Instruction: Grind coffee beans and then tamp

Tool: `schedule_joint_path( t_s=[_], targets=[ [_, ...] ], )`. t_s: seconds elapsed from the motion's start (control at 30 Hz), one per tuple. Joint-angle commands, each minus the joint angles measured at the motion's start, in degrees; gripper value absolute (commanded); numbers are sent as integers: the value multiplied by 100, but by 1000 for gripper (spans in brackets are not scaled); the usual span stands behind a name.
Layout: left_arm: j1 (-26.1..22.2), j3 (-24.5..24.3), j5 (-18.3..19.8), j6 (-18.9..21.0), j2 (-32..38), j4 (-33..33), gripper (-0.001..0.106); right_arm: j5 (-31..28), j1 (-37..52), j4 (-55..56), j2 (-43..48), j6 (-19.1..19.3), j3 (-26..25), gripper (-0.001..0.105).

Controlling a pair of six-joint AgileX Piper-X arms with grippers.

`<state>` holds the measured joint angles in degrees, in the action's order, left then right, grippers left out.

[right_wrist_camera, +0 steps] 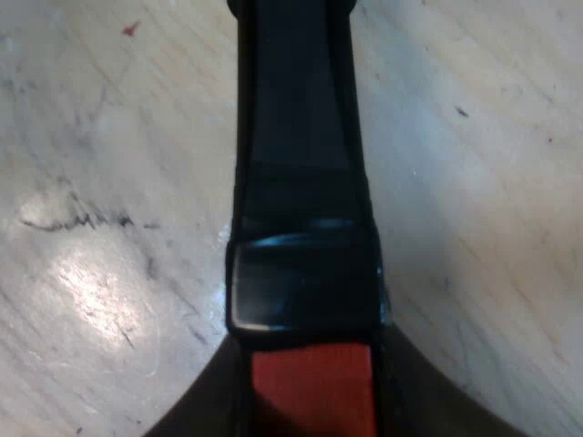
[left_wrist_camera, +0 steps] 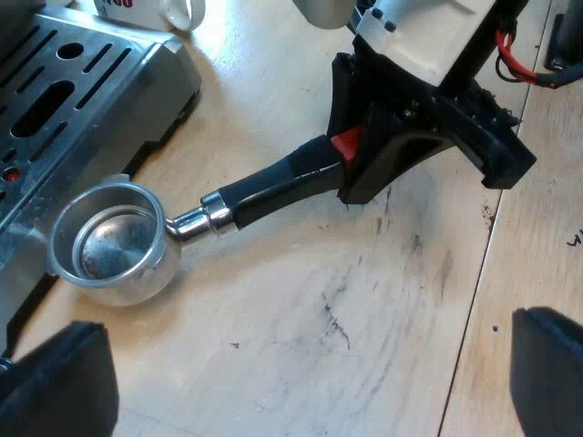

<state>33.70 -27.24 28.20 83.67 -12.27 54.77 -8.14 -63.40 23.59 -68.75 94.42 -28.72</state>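
The metal holder (left_wrist_camera: pixel 114 241) is held above the wooden table, its empty basket close to the foot of the espresso machine (left_wrist_camera: pixel 82 82). Its dark handle (left_wrist_camera: pixel 273 187) runs away from the machine and ends in red (left_wrist_camera: pixel 344 144). My right gripper (left_wrist_camera: pixel 364 155) sits over that red end. In the right wrist view the handle (right_wrist_camera: pixel 296 182) runs straight between my right gripper (right_wrist_camera: pixel 310 401), whose fingers press on both sides of the red end (right_wrist_camera: pixel 314 387). My left gripper (left_wrist_camera: pixel 301 382) hangs above bare table, well short of the holder, open with its fingers (left_wrist_camera: pixel 59 382) far apart and nothing between them.
The machine's slotted metal drip tray (left_wrist_camera: pixel 55 100) is next to the basket. A white mug (left_wrist_camera: pixel 178 11) stands beyond the machine. Scuffed wooden table (left_wrist_camera: pixel 364 319) stretches between my left gripper and the handle.
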Motion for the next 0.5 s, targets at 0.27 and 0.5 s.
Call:
schedule_joint_path(
  t_s=[0.27,0.5],
  targets=[
    [13,7,-58,-39,25,-103,88,332,111,-835,-517,190,-72,0],
    [13,7,-58,-39,25,-103,88,332,111,-997,-850,142,-72,0]
  ],
)
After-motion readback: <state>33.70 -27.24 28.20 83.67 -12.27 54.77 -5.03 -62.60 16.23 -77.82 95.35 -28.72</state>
